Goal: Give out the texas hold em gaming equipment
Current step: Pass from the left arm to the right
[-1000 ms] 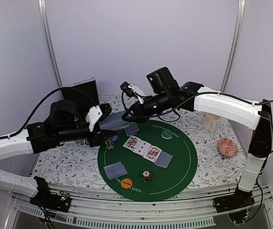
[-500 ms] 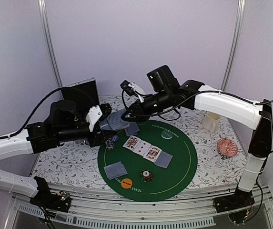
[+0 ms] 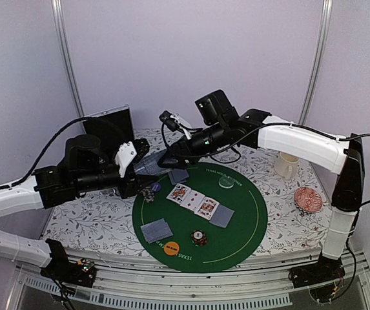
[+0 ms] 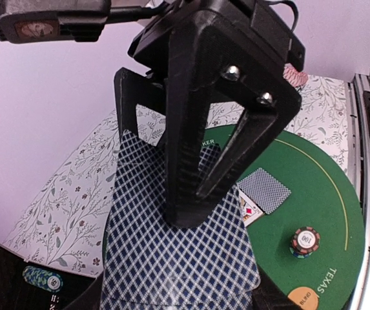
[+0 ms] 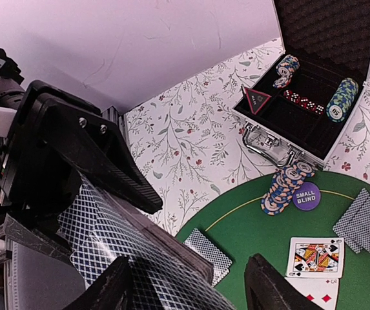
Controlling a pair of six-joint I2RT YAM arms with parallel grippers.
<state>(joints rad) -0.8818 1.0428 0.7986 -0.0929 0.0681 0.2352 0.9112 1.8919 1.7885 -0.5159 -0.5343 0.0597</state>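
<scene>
My left gripper [image 3: 139, 166] is shut on a deck of playing cards [image 3: 154, 164] with blue-and-white diamond backs, held above the mat's far left edge. In the left wrist view my right gripper's finger [image 4: 185, 161] lies over the deck [image 4: 172, 258]. My right gripper [image 5: 191, 294] is open, and the end of the deck [image 5: 126, 252] lies between its fingers [image 5: 110, 290]. On the green mat [image 3: 243, 219] lie face-up cards [image 3: 194, 201], face-down cards [image 3: 157, 230], chip stacks [image 3: 199, 238], an orange disc [image 3: 171, 247] and a clear disc [image 3: 225, 183].
An open metal case [image 5: 281, 139] behind the mat holds chips, red dice and a triangle marker [image 5: 256, 99]. A leaning chip stack [image 5: 287, 187] and a purple small-blind disc [image 5: 305, 196] sit at the mat's edge. A white mug [image 3: 286, 165] stands at the right.
My right gripper's jaws have opened wide, and that arm has shifted slightly left. The left arm and the deck have stayed still.
</scene>
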